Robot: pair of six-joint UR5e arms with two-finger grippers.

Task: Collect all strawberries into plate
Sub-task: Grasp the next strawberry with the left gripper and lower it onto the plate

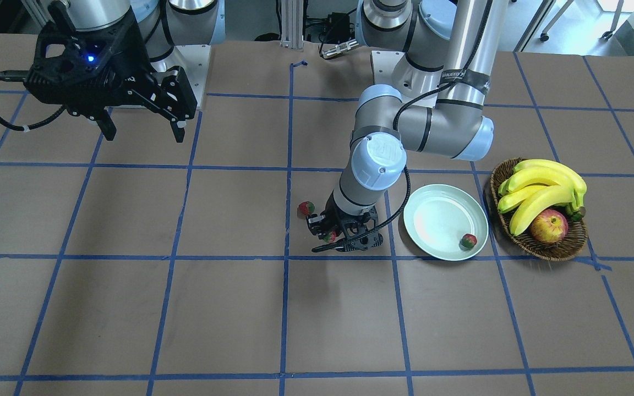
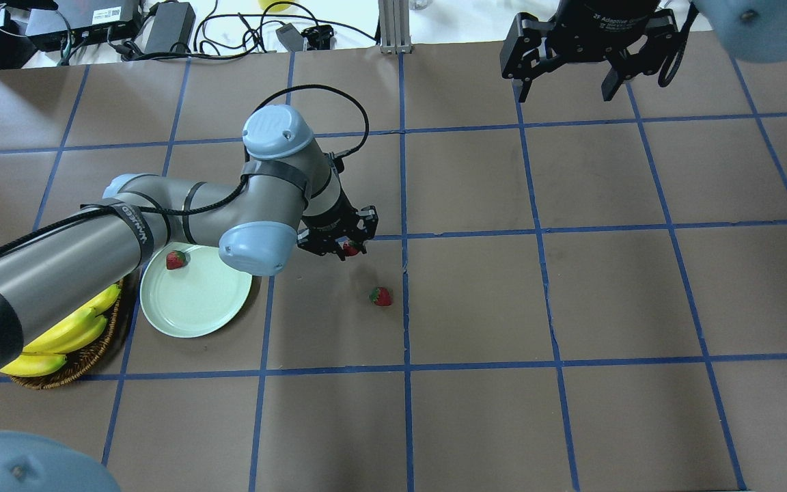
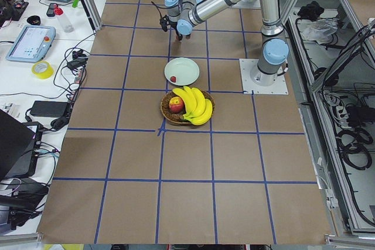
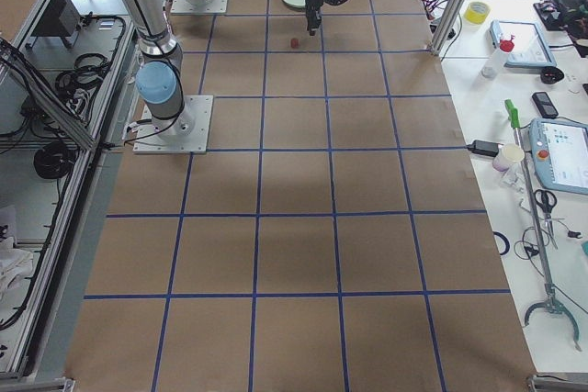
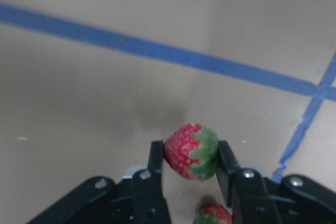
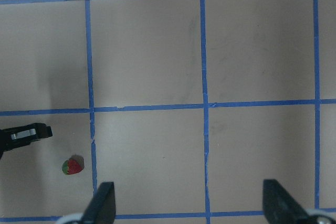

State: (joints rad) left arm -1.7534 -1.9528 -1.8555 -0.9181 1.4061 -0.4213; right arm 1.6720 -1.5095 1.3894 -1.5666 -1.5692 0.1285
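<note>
Overhead exterior view puts the left claw [image 2: 349,247] low over the table [image 2: 571,307], near a crossing of the blue tape lines. The left wrist camera shows it clenched on the held strawberry [image 5: 191,151], one finger on each flank, the berry's green cap turned to one side. I cannot tell whether the fruit is clear of the surface. What the coming move turns on is where the plate [image 2: 195,301] lies from that claw: toward the robot's left and a little nearer its base, near but with a strip of bare table between them. In that same view the left arm's own wrist joint overhangs the plate's rim. Judging from this, the carry is a short sideways sweep back toward the arm, with no reach outward needed. One strawberry [image 2: 175,259] lies inside the plate, close to its rim. The loose strawberry [image 2: 380,296] lies on the table on the other side of the claw from the plate, just beside a tape line, so it waits in the opposite direction to the carry. The right claw [image 1: 143,133] hangs released, fingers spread wide, well apart from all the fruit, so the left arm is much the nearer to both plate and loose berry. A wicker basket [image 1: 537,250] with bananas [image 1: 542,184] and an apple [image 1: 548,226] stands just beyond the plate.
</note>
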